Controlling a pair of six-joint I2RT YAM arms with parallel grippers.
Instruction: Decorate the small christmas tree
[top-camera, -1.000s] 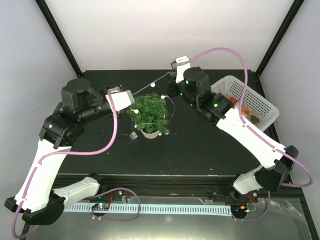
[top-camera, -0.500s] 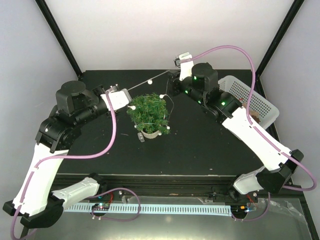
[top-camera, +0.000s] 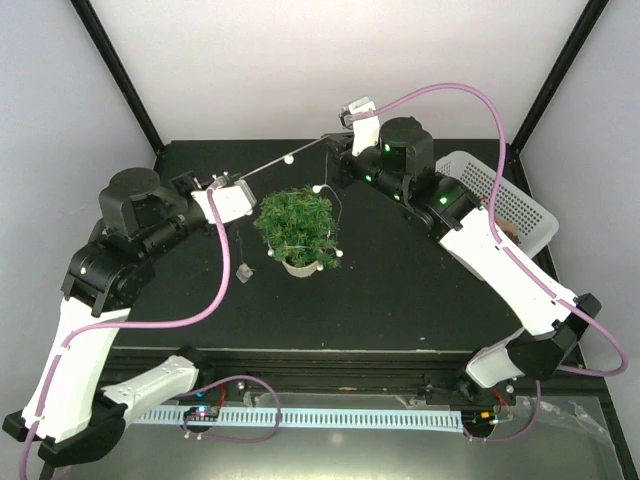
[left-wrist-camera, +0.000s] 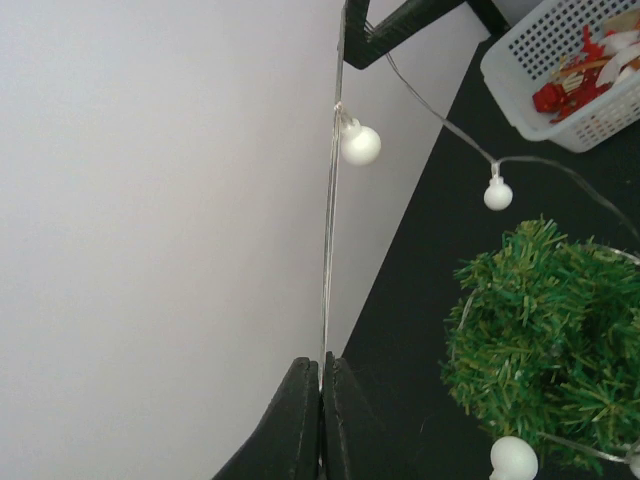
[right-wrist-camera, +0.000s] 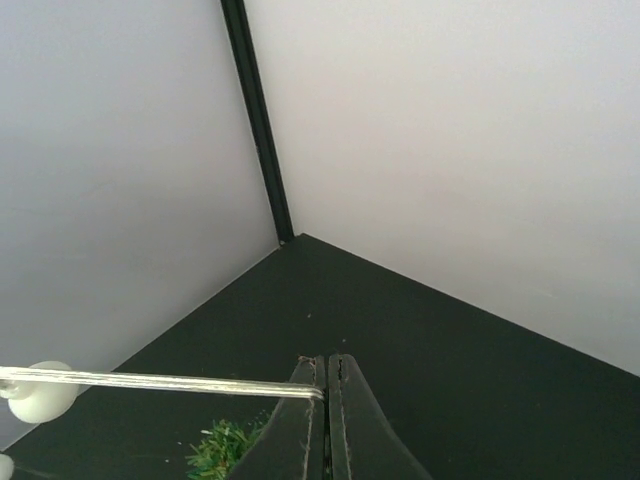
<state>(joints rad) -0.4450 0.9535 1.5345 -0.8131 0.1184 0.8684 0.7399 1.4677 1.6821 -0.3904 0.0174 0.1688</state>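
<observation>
Jaws spread, wire (top-camera: 270, 165) taut, small christmas tree (top-camera: 297, 222) between

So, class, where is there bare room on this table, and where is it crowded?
Bare: the table strip between the small christmas tree and the near edge. Crowded: behind the tree, light string stretched between left tool and right tool; basket at right.

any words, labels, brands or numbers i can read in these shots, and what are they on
None can be read in any view.
On the pale strip at the front edge: only repeated tick-like marks, no numerals legible.
On the ornaments in the white basket: red and white shapes, no lettering.
On the light string and the small christmas tree: no tags visible.
</observation>
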